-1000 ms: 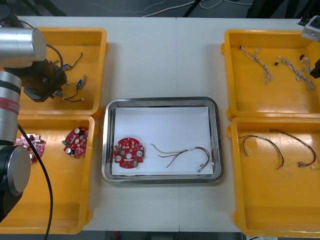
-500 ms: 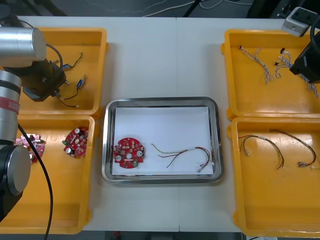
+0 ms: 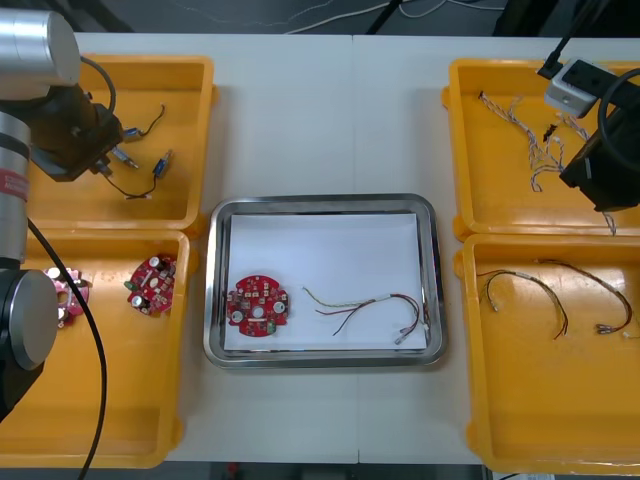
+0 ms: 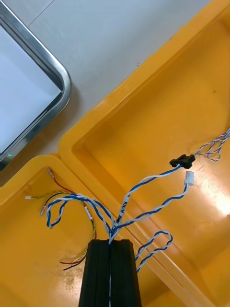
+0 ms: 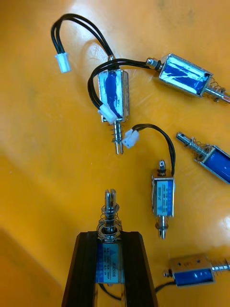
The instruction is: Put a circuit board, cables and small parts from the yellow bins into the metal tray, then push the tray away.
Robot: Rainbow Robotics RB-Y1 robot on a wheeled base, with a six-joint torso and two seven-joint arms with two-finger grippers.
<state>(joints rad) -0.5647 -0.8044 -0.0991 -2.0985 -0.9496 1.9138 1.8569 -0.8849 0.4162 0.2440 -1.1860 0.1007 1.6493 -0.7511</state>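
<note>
Right gripper (image 4: 109,242) has swung in over the far right yellow bin (image 3: 457,150) since a second ago, clamped on the twisted blue and white cable (image 4: 122,204); its loops trail loose, ending in a black connector. Left gripper (image 5: 111,235) grips a blue-labelled small metal part (image 5: 110,216) over the far left yellow bin (image 3: 205,130).

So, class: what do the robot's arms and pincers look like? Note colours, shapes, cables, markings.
The left arm has shiny silver cylindrical links, a red band and a thin black cable alongside. The right arm ends in a black block with a small grey box. The left pincer and right pincer have flat black fingers.
</note>
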